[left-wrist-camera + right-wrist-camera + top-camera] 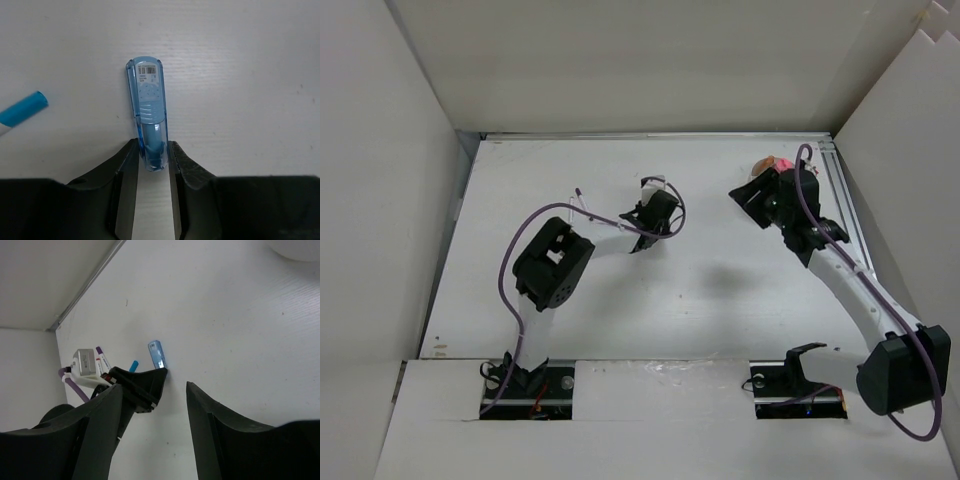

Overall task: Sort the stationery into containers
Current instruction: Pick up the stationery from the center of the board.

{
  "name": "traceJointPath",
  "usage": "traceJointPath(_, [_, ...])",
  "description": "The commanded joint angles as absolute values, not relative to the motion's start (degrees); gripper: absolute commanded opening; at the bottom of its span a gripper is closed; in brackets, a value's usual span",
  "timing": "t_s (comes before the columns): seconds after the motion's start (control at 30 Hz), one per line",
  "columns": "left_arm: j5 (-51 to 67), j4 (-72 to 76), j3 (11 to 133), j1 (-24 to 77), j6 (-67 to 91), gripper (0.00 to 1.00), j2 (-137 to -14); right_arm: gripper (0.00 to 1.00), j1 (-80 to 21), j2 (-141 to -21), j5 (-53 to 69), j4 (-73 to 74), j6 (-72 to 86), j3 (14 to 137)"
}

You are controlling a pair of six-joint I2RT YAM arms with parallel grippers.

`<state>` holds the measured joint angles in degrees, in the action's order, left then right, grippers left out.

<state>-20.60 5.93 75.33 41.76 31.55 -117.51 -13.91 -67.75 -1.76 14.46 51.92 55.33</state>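
While your left fingers (pixel 125 165) pinch the blue case (pixel 149 100), flat on the bench (pixel 240 75), sorting reads as unfinished. Your right fingers (pixel 210 410) are spread, empty, near the cup (pixel 297 246). Blue-capped pen (pixel 22 109) lies loose nearby.

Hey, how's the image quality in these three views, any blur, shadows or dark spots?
Top view: soft, even light, with a faint shadow of the right arm on the table. Left wrist view: the blue clear case is sharp, while the left gripper is nearly black. Right wrist view: the right gripper is dark and soft-edged; the distant case looks fairly clear.
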Motion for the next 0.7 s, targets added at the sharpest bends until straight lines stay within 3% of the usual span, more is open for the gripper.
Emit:
traceJointPath(0.0, [-17.15,8.78,72.78,43.24,28.57,0.10,-110.31,0.60,-13.71,-67.85,-0.35,10.72,52.21,55.46])
traceJointPath(0.27, [-5.21,18.70,61.10,43.24,28.04,0.10,-97.22,0.66,-13.18,-69.60,2.89,10.11,51.07,55.99])
traceJointPath(0.67, [9.22,26.27,52.92,43.24,29.09,0.10,-86.92,0.75,-13.71,-74.26,27.15,-0.08,49.31,53.09])
